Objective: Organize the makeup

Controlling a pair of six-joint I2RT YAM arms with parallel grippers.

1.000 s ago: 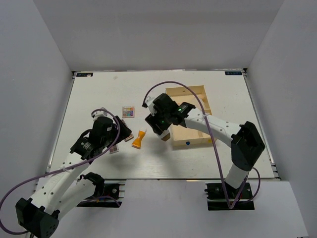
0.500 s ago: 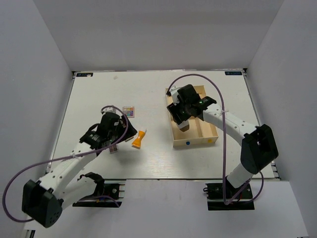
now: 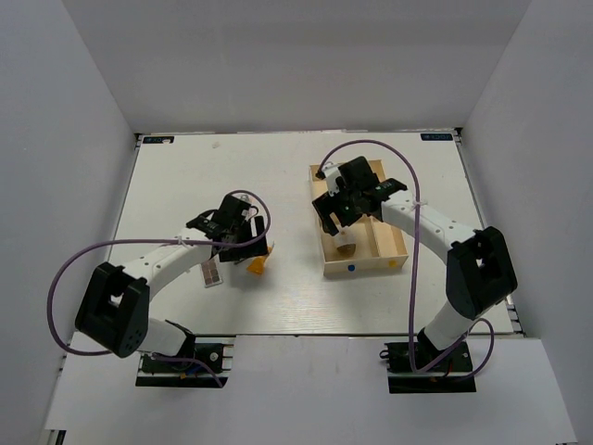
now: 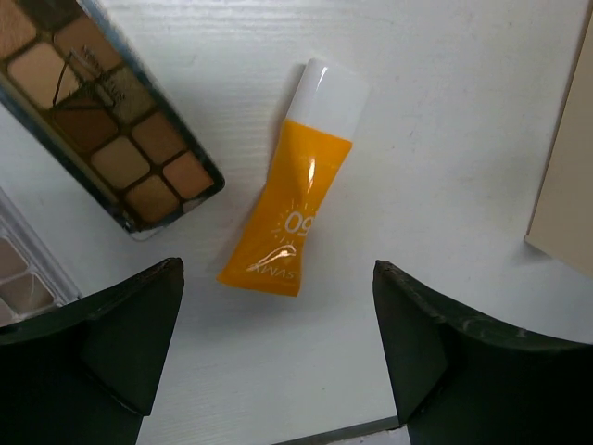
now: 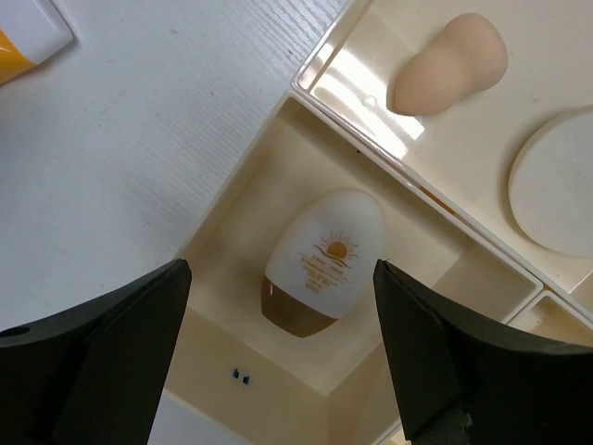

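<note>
Orange plastic, glossy, with a white cap and pale print near its crimped end: the orange tube [image 4: 292, 185] lies flat on the white tabletop [image 4: 445, 111], just ahead of the left end effector [image 4: 276, 315] and centred on the gap between its fingers. Those fingers stand spread wide and hold nothing. The crimped end sits about level with the fingertips. The cap points away from the end effector and leans a little to its right. So the tube's long axis runs nearly square to the closing line, and a pinch would meet its narrow width. I judge that the move calls for easing forward and down to bring the tube's middle between the fingers.

A brown eyeshadow palette [image 4: 102, 120] lies near the tube on the end effector's left, apart from it but close enough for the left finger to clip.

The left arm is plainly the nearer. The right end effector [image 5: 278, 306] hangs spread over the cream box [image 5: 408, 176], well apart from the tube, with a white egg-shaped bottle [image 5: 320, 264] lying untouched in the compartment below it.
</note>
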